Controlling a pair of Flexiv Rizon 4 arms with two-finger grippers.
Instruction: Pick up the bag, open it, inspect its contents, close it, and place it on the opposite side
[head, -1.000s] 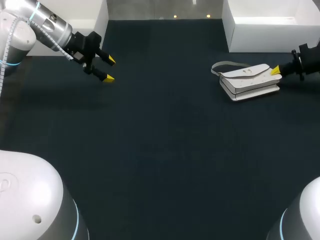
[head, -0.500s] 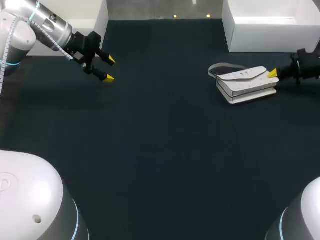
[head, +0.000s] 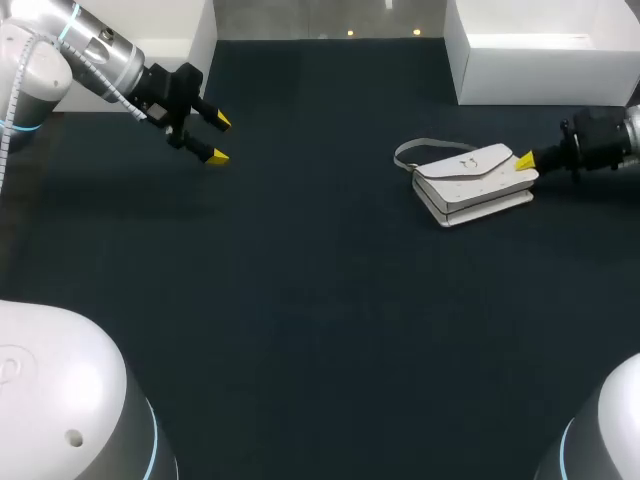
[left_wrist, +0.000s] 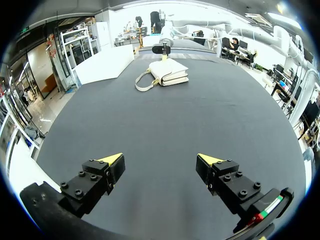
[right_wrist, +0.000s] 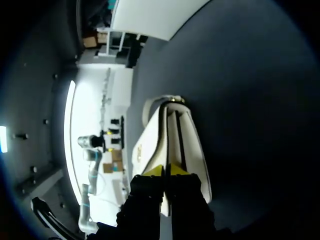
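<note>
Count of items, placed relative to the bag.

- Table (head: 320, 320): one.
- Bag (head: 470, 180): one, white.
- Arms: two. The left arm (head: 90, 50) is well apart from the bag and the right arm (head: 600, 145) is beside it.
- Grippers: two, the left gripper (head: 217, 139) and the right gripper (right_wrist: 166, 172).
- Yellow tips: four, two per gripper.
- Boxes: two, white. The near box (head: 540, 60) is just behind the bag and the far box (head: 180, 30) is well apart from it.

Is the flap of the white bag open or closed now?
Closed: the flap lies flat over the bag, no gap showing; the right gripper grips one end.
</note>
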